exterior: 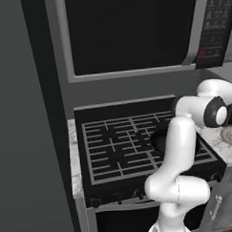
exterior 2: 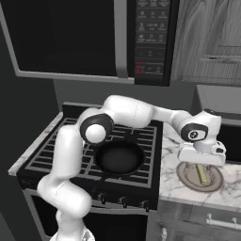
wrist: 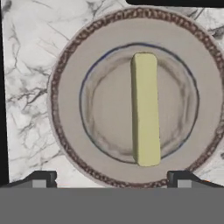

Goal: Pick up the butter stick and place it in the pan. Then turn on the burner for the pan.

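Butter (wrist: 145,109) lies flat in the middle of a round plate (wrist: 70,96), just off-centre, untouched. The claw (wrist: 112,180) hangs straight above it with its jaws spread wide and nothing between them, one dark fingertip (wrist: 41,179) at each side of the plate's near rim. In the right base view the plate (exterior 2: 186,177) sits on the marble counter (exterior 2: 172,188) beside the stove (exterior 2: 52,155). The pan (exterior 2: 118,158) rests on the stove's front right grate, empty, apart from the plate
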Motion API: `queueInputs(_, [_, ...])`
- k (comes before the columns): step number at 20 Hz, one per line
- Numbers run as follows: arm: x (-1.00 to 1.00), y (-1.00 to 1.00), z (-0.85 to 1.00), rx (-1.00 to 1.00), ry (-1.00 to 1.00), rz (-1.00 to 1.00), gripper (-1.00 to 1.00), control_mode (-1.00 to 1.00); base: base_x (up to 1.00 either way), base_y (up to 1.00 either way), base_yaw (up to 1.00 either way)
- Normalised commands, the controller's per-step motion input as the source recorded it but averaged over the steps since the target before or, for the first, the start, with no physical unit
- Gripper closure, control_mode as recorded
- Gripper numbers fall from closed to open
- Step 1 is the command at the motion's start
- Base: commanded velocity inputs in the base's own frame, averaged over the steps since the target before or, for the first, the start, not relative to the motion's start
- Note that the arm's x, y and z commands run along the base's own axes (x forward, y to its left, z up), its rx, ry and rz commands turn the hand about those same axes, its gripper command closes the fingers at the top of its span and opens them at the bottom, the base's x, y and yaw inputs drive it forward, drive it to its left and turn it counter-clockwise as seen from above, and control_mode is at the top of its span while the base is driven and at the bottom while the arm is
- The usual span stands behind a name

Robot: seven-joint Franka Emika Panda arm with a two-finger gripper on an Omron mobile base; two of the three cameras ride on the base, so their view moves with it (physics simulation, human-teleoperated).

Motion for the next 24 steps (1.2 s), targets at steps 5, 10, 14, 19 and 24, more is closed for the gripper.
queueInputs(5, [0.26, -0.1, -0.24, 0.0, 0.0, 0.02, -1.0, -1.0, 0.0, 0.0, 0.0])
queueInputs(10, [0.33, -0.01, -0.23, 0.0, 0.0, 0.0, -1.0, -1.0, 0.0, 0.0, 0.0])
queueInputs(14, [0.25, -0.03, -0.3, 0.0, 0.0, 0.0, -1.0, -1.0, 0.0, 0.0, 0.0])
queueInputs(19, [0.11, -0.02, -0.25, 0.0, 0.0, 0.0, -1.0, -1.0, 0.0, 0.0, 0.0])
queueInputs(24, [0.0, 0.0, -0.2, 0.0, 0.0, 0.0, -1.0, -1.0, 0.0, 0.0, 0.0])
